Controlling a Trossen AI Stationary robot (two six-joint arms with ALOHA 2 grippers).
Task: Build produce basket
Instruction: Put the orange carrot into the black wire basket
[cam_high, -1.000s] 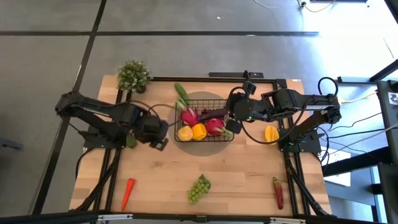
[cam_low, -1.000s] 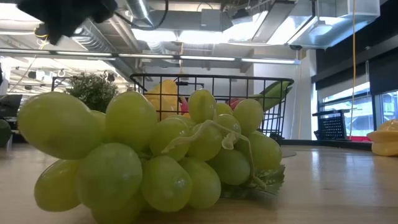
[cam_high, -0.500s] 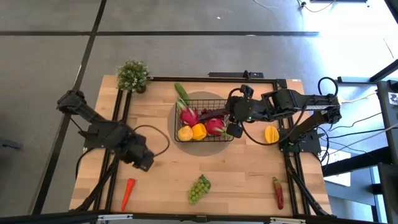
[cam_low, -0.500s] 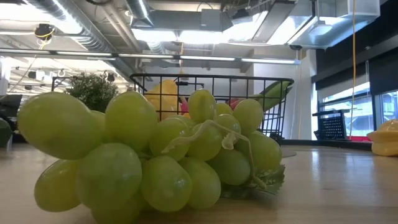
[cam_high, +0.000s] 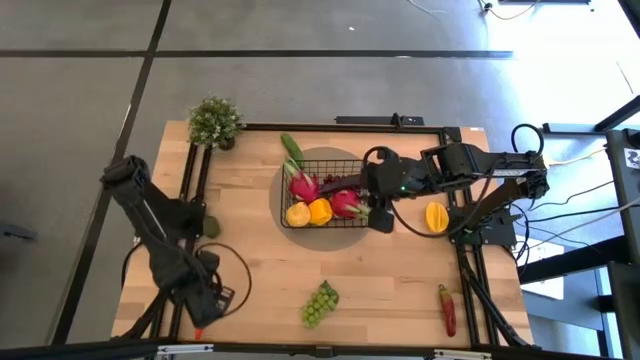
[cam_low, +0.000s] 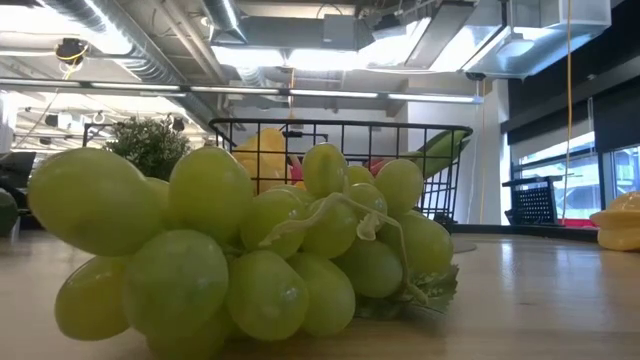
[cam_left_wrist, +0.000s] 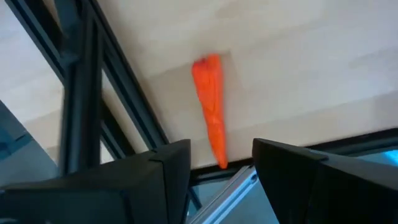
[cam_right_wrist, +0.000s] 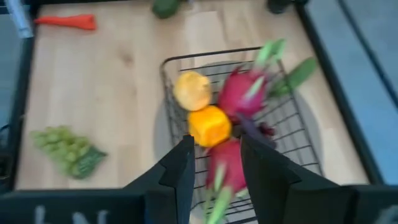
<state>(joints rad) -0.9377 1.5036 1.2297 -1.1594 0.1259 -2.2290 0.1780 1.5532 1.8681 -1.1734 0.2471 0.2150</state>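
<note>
Two arms are mine, and from above they sit far apart. My left gripper (cam_high: 205, 303) hangs low over the near left corner of the table (cam_high: 400, 290), right above the carrot (cam_high: 200, 328), most of which it hides. My right gripper (cam_high: 383, 218) is at the right edge of the basket (cam_high: 330, 160). The basket sits mid-table toward the far side, holding two pink dragon fruits (cam_high: 304, 186), a lemon (cam_high: 296, 214), an orange-yellow pepper (cam_high: 319, 211) and a cucumber (cam_high: 291, 151) leaning over its far rim. Still out on the wood are the green grapes (cam_high: 320, 303) near the front edge, a red chili (cam_high: 447, 309) at the near right, a yellow fruit (cam_high: 436, 215) right of the basket, and a dark green piece (cam_high: 210, 227) at the left. A potted plant (cam_high: 214, 121) stands at the far left corner.

At table height the grapes (cam_low: 240, 250) fill the picture, with the basket (cam_low: 340, 135) behind them — neither gripper shows here.

Through my left wrist, my left gripper (cam_left_wrist: 221, 155) stands open and empty, fingers (cam_left_wrist: 165, 165) apart with the carrot (cam_left_wrist: 210, 102) lying on the wood between and beyond them, untouched.

Through my right wrist, my right gripper (cam_right_wrist: 216, 158) has a narrow gap between its fingers (cam_right_wrist: 180, 168) and holds nothing — below lie the basket (cam_right_wrist: 171, 62), its fruits (cam_right_wrist: 239, 93), the grapes (cam_right_wrist: 62, 146) and the carrot (cam_right_wrist: 65, 22).
</note>
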